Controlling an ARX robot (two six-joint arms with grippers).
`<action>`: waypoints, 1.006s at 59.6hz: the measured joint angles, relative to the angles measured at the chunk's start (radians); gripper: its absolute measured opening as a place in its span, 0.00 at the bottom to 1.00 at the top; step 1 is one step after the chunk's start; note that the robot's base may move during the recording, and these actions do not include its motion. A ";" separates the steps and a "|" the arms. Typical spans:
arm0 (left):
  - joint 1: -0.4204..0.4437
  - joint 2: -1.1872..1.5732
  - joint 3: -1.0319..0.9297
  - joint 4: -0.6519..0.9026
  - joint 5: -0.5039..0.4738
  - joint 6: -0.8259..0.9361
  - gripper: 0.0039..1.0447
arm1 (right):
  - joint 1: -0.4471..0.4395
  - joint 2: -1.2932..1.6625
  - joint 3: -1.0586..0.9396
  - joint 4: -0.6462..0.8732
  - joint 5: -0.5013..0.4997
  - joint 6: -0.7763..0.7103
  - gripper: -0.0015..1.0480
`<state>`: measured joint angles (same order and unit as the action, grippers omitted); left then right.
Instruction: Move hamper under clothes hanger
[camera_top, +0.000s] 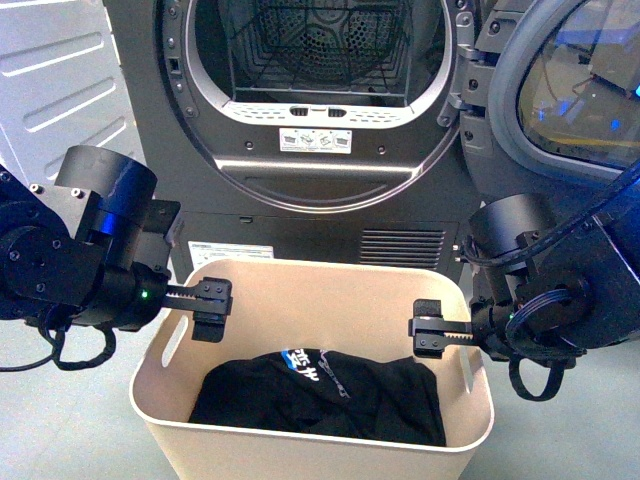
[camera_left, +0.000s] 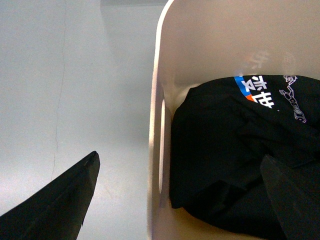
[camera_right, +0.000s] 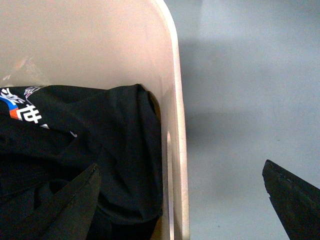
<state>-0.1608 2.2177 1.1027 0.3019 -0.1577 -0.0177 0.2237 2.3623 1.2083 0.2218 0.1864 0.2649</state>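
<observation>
The hamper (camera_top: 300, 450) has the open dryer (camera_top: 300, 215) just behind it and black clothes (camera_top: 330, 395) inside. The left gripper (camera_top: 212, 300) and right gripper (camera_top: 425, 330) are spread, each astride one side wall.

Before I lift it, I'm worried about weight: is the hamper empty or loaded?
Loaded: a crumpled black garment with printed lettering lies at the bottom of the hamper, well below its rim.

Dark grey open dryer (camera_top: 300, 215) upper centre, round door (camera_top: 570, 90) upper right, ribbed white panel (camera_top: 60, 90) upper left, grey floor (camera_top: 70, 420).
</observation>
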 joint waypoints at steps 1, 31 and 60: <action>0.003 -0.003 -0.001 -0.002 0.000 0.000 0.94 | 0.000 0.002 0.000 0.002 0.000 0.002 0.92; 0.035 -0.018 -0.044 0.054 0.021 0.011 0.94 | -0.002 0.058 0.003 0.033 0.003 0.012 0.92; 0.074 0.072 -0.046 0.098 0.024 0.007 0.94 | 0.014 0.057 -0.030 0.048 0.040 0.035 0.92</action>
<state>-0.0864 2.2894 1.0565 0.4000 -0.1341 -0.0105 0.2375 2.4195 1.1786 0.2699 0.2264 0.3000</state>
